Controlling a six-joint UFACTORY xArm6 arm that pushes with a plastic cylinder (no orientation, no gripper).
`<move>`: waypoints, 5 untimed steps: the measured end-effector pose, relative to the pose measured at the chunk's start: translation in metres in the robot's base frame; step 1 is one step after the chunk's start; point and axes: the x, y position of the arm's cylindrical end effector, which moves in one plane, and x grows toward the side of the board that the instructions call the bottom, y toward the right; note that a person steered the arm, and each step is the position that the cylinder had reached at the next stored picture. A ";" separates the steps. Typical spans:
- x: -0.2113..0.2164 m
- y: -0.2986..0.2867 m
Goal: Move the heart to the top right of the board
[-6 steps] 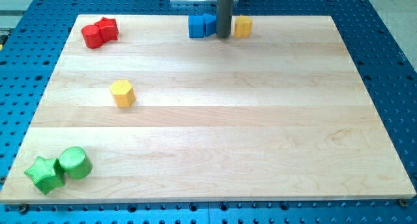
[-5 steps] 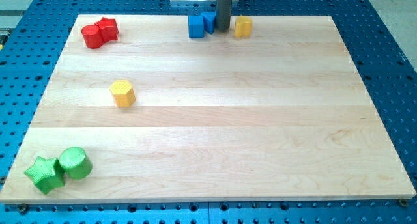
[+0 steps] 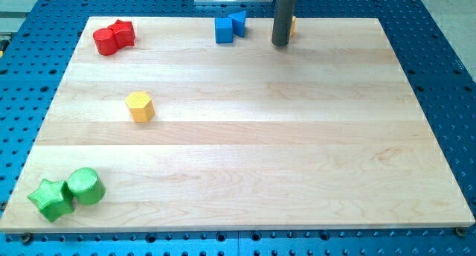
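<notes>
Here the pale wooden board (image 3: 245, 137), its grain running in long planks, lies on a blue perforated table (image 3: 446, 77). My tip (image 3: 280, 45) is the end of a smooth dark rod with no pincer on it, so it holds nothing; it stands near the board's top edge, right of the middle. Only a sliver of the yellow block (image 3: 293, 23) shows just behind the rod, at its right, so its heart shape cannot be made out. I cannot tell whether the rod touches it.

Eight matte blocks, counted by colour:
- Two blue: a blue cube (image 3: 224, 30) and a blue wedge-like block (image 3: 239, 21), side by side at the top edge, left of my tip.
- Two red: a red cylinder (image 3: 105, 42) and a red star (image 3: 123, 33), touching, in the top left corner.
- Two green: a green star (image 3: 50, 199) and a green cylinder (image 3: 85, 186), touching, in the bottom left corner.
- Two yellow: the hidden one, and a yellow hexagon (image 3: 140, 106) alone towards the left edge.
</notes>
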 end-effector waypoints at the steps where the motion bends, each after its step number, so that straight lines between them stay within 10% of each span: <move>1: 0.000 0.000; 5: -0.037 -0.013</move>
